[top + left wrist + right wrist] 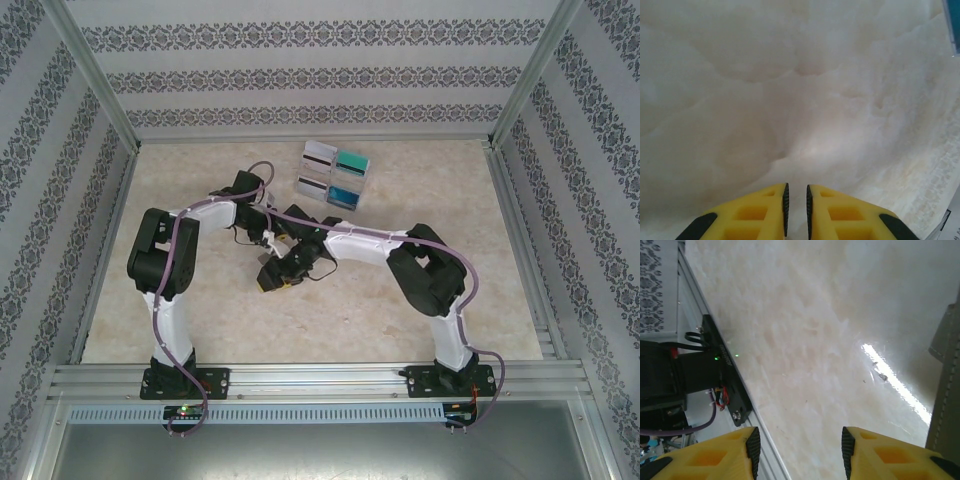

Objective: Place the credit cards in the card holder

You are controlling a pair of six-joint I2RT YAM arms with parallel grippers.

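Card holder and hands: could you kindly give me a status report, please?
Left hand narrowly open, empty. Right hand open, empty. Card holder beside right hand, ungripped. No obstruction seen.

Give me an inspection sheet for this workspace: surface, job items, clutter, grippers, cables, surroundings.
Surface: pale marbled table, with a glare streak in the right wrist view.
Job's things: cards standing in a four-part rack at the far side; grey-brown card holder beside the right gripper.
Clutter: nothing seen.
Grippers: left gripper nearly closed, narrow gap, nothing between; right gripper open, empty.
Cables: purple cable along each arm.
Surroundings: patterned walls, metal frame.
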